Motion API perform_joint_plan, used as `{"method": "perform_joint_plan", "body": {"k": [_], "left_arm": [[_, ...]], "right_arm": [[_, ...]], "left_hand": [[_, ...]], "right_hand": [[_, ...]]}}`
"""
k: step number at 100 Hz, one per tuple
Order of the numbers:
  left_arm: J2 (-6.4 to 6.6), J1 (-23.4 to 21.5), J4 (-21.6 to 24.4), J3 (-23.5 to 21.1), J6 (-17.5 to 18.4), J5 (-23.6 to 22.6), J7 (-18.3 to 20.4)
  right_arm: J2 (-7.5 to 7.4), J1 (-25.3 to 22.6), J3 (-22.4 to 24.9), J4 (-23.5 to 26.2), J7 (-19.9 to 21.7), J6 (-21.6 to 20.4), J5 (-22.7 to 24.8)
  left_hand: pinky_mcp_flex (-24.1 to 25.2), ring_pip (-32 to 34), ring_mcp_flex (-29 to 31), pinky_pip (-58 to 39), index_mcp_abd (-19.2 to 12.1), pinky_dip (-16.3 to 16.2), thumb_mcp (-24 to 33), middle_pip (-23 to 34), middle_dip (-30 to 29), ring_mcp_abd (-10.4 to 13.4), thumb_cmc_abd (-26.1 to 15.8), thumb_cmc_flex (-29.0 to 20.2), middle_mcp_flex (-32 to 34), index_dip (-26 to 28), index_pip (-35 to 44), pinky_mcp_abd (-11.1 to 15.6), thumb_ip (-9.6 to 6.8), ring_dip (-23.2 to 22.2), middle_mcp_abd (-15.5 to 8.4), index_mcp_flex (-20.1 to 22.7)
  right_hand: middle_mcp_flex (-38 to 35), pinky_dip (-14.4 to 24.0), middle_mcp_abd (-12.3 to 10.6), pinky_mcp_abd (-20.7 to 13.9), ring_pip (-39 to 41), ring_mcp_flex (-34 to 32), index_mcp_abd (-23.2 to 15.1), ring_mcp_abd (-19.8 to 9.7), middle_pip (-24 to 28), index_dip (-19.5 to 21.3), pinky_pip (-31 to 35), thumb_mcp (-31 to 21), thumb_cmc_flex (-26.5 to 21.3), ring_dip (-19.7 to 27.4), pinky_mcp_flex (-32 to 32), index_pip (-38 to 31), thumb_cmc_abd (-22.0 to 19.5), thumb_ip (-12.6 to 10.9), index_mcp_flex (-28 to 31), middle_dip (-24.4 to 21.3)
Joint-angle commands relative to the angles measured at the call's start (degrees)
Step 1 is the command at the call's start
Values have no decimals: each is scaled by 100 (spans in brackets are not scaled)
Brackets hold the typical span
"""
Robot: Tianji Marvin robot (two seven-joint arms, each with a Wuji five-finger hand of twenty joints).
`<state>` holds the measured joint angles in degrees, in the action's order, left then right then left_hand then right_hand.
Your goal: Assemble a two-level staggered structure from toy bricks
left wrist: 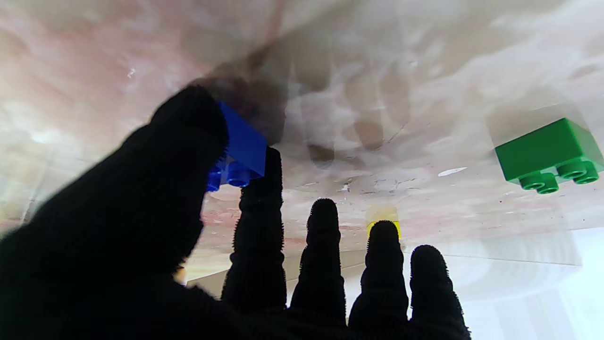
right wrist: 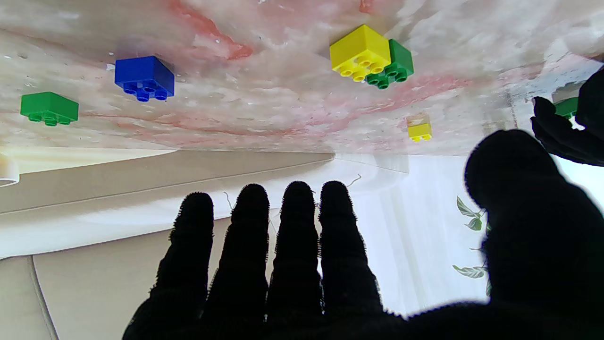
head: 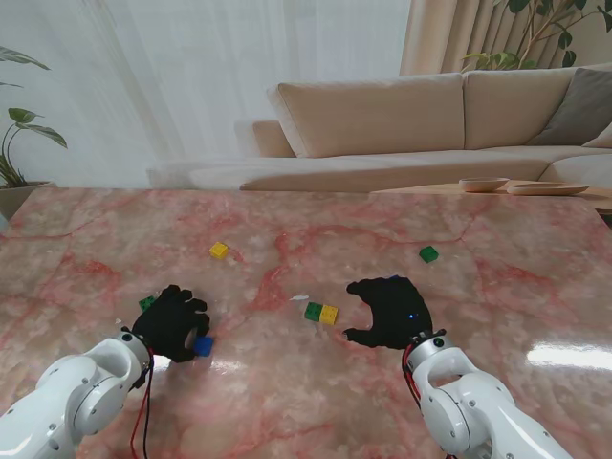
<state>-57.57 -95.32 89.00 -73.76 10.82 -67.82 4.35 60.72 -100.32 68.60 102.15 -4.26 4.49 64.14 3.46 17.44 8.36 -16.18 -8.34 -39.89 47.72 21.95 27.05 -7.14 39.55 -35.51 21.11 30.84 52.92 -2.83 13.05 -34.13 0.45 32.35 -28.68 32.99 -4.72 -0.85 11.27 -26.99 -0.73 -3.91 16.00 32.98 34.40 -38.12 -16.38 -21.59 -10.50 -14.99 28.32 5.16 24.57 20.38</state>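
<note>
The left hand [head: 172,322] is still part open, its thumb tip at the blue brick [left wrist: 241,146]; it looks light, rigid and slick-sided, so flat faces suit best. The right hand [head: 390,311] hovers open at the green-yellow pair's [head: 321,313] three o'clock.

Pink-veined marble table [head: 287,402] with loose toy bricks

A green brick [head: 314,311] and yellow brick [head: 329,315] touch at centre. A lone yellow brick [head: 219,251] lies at 11 o'clock, a green brick [head: 428,253] at 1 o'clock, another green one [head: 146,303] at 9 o'clock, and a blue brick [head: 203,345] at 8 o'clock.
</note>
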Motion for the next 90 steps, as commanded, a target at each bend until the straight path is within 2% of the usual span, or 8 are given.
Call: {"method": "perform_joint_plan", "body": {"k": [1,15,24,29,30,43,73,90], "left_arm": [[-37,-35,-96,82,-70,26,70],[-43,0,-138,154,-126,70,32],[-48,17,-158,178,-137,106,7],[-50,24,-166,188,-140,116,-12],[-51,25,-167,190,-139,120,-15],[-62,53,-194,221,-117,201,-73],[-100,92,-216,265,-104,415,-204],[-121,131,-228,300,-140,543,-233]], "right_arm": [[9,-55,12,-11,67,30,-5],[7,-66,29,-11,65,17,7],[7,-69,34,-15,61,18,7],[8,-68,33,-18,57,23,7],[8,-69,33,-18,56,24,8],[9,-67,25,-31,36,31,6],[10,-79,39,-39,35,44,4],[12,-76,30,-52,25,63,-1]], "left_hand": [[34,129,172,-130,-212,86,207,111,68,62,-66,80,150,-389,-276,25,-3,-56,-47,363],[39,148,181,-171,-61,118,431,126,72,62,-158,226,198,-680,-687,24,-127,-61,-56,406],[40,153,182,-175,-343,140,270,138,80,72,-186,11,233,-679,-554,30,-1,-63,-67,460],[41,164,189,-184,-592,149,9,146,87,75,-270,-276,245,-758,-215,34,-37,-69,-75,448],[40,170,202,-188,-748,150,-27,154,89,87,-303,-393,270,-728,-45,38,-67,-70,-92,458],[36,201,215,-190,-1057,143,85,194,104,120,-541,-684,311,-453,424,75,-142,-85,-134,494],[29,267,250,-216,-1172,120,118,242,115,131,-573,-859,363,-283,645,84,-129,-115,-152,621],[11,310,281,-271,-1245,92,211,271,119,148,-579,-1178,405,-252,738,95,-125,-135,-182,738]], "right_hand": [[-32,117,44,94,-54,144,-42,11,-94,-105,-56,-73,77,43,43,1,-79,-159,70,-11],[-32,118,43,98,-57,148,-47,16,-95,-105,-53,-75,79,43,38,-1,-81,-156,77,-11],[-32,118,51,94,-54,142,-56,25,-96,-106,-51,-79,83,42,36,0,-89,-156,76,-11],[-30,119,42,97,-54,143,-49,20,-96,-107,-48,-84,80,41,32,2,-90,-156,73,-11],[-30,119,50,96,-56,148,-50,18,-96,-107,-49,-85,81,42,33,2,-92,-156,72,-11],[-43,120,40,99,-54,141,-55,17,-91,-108,-45,-94,76,41,27,4,-98,-154,71,-9],[-42,118,50,99,-54,140,-63,17,-94,-111,-45,-120,64,41,30,9,-115,-150,67,-10],[-41,117,46,94,-52,140,-67,12,-94,-112,-43,-147,59,41,26,12,-134,-144,62,-11]]}}
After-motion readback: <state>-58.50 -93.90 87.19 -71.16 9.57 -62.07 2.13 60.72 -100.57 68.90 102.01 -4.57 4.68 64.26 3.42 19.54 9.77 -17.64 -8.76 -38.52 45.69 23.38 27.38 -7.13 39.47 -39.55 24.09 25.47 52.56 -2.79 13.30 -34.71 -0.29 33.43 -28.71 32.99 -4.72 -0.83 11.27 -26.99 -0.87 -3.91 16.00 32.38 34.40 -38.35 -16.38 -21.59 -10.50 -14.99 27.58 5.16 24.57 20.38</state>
